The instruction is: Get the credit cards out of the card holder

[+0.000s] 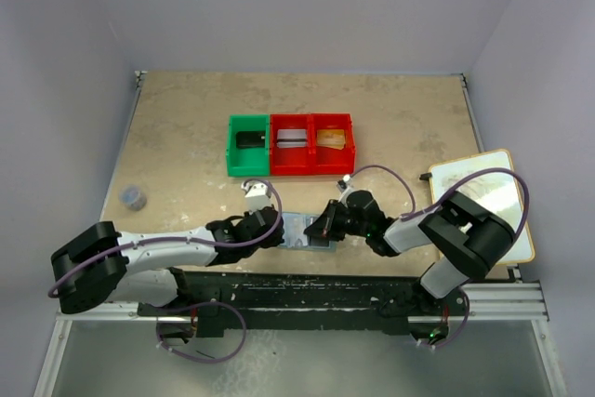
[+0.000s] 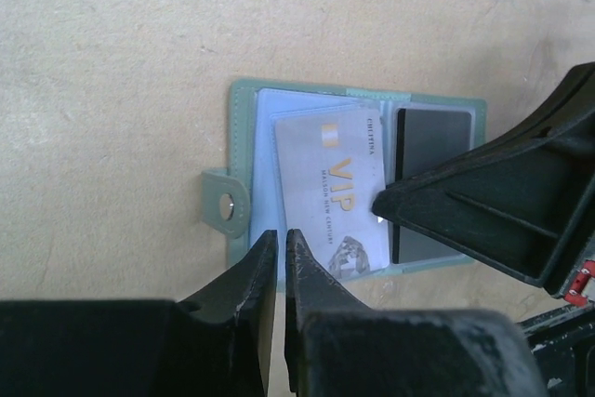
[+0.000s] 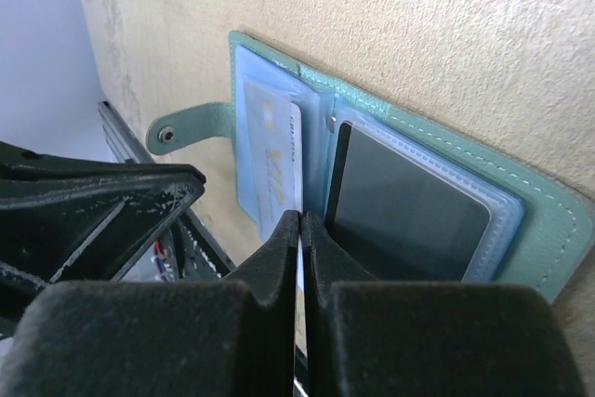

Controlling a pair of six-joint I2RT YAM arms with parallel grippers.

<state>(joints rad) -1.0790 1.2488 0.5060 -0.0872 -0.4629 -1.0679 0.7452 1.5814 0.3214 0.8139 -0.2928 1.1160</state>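
The right hand [image 3: 300, 220] was seen closed on the silver card [image 3: 274, 160]. The card's thin edge showed as a pale line between the two fingers, at the side nearest the fold. The left hand [image 2: 282, 241] was shut to a bare slit, and nothing was seen between its fingers. It was held just beside the near edge of the card holder [image 2: 244, 127], close to the snap tab [image 2: 226, 204].

The card holder was laid open and flat on the worktop [image 2: 112, 90], between the two hands and near the arms' bases, well apart from the bins [image 1: 291, 144] farther back. Its long axis was set roughly along the line from one hand to the other, while the silver card's long axis ran across that line, towards the left hand. The right hand was therefore judged the better placed: the card was already in its grip and only had to be drawn out of its sleeve.

The holder was shown as pale blue-green with stitched edges and clear plastic sleeves. The silver card, marked VIP, was tilted a little in the panel by the tab, with one corner past the holder's near edge. A dark card [image 2: 432, 146] was seated squarely in the other panel.
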